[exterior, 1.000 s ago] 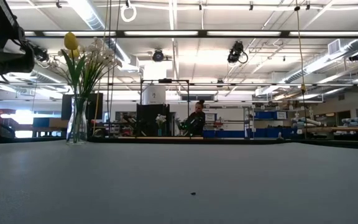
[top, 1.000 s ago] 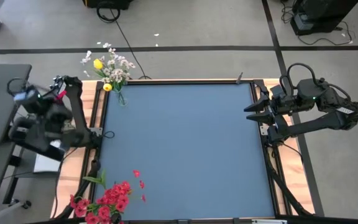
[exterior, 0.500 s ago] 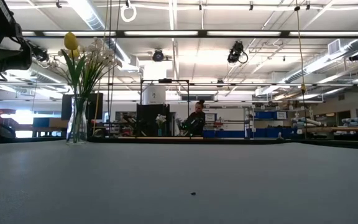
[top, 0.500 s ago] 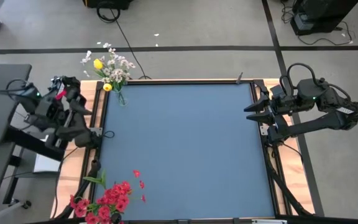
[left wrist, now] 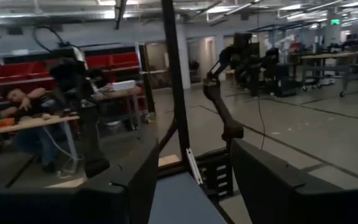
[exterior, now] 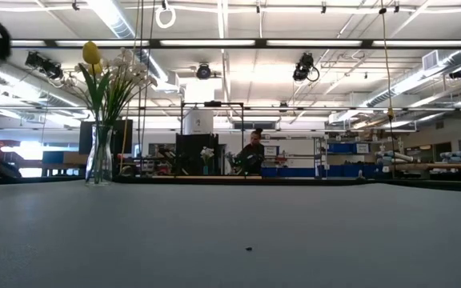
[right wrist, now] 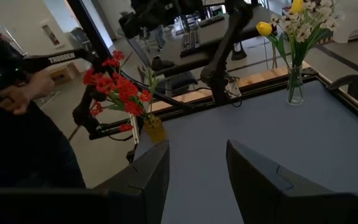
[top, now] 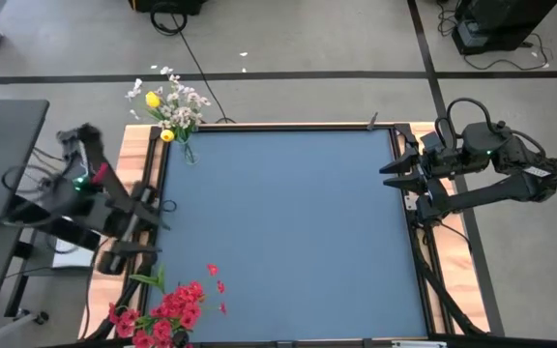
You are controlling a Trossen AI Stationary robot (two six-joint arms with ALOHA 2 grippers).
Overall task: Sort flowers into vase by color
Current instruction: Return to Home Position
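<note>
A clear glass vase at the table's far left corner holds white sprays and yellow buds; it also shows in the low view and the right wrist view. The red blossom cluster stands at the near left corner, in a yellowish vase. My left gripper hovers open at the left edge between the two bunches, its fingers apart in its own view. At the right edge my right gripper waits open.
Red blossoms reach out over the blue mat from the red bunch. A small dark speck sits mid-table. A person stands beyond the table's near side, and another person is far off in the room.
My left arm has swung inward to the table's left edge, turning as it went. It still shows in part in the low view's upper left corner. The flowers and my right arm have kept still.
</note>
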